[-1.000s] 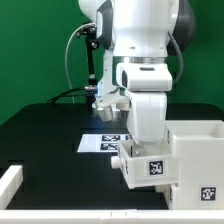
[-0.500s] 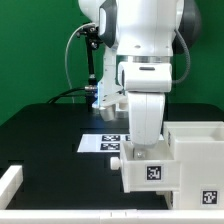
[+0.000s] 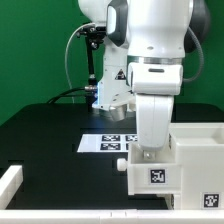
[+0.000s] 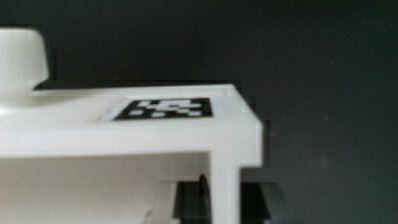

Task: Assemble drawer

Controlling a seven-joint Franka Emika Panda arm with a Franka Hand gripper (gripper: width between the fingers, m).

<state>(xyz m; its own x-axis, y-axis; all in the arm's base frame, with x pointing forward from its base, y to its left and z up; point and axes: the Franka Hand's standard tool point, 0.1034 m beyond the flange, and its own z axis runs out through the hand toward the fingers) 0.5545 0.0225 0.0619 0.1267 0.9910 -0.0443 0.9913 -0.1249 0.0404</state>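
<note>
In the exterior view my gripper (image 3: pixel 149 148) reaches down into a small white tray box (image 3: pixel 150 172) with a black-and-white tag on its front. It holds the box just off the black table, against the exterior view's left side of the large white hollow casing (image 3: pixel 198 152). In the wrist view the box's upright face with its tag (image 4: pixel 169 108) fills the lower left of the picture. One thin white wall of the box (image 4: pixel 231 175) stands between my two dark fingertips (image 4: pixel 192 198), so my gripper (image 4: pixel 231 200) is shut on that wall. A white rounded part (image 4: pixel 18 55) shows beyond the box.
The marker board (image 3: pixel 103 142) lies on the black table behind the box. A long thin white bar (image 3: pixel 10 185) lies at the exterior view's lower left. A green wall (image 3: pixel 35 50) and black cables (image 3: pixel 72 55) stand at the back.
My arm has moved toward the exterior view's right with the tray box in it, bringing the box closer against the large casing.
</note>
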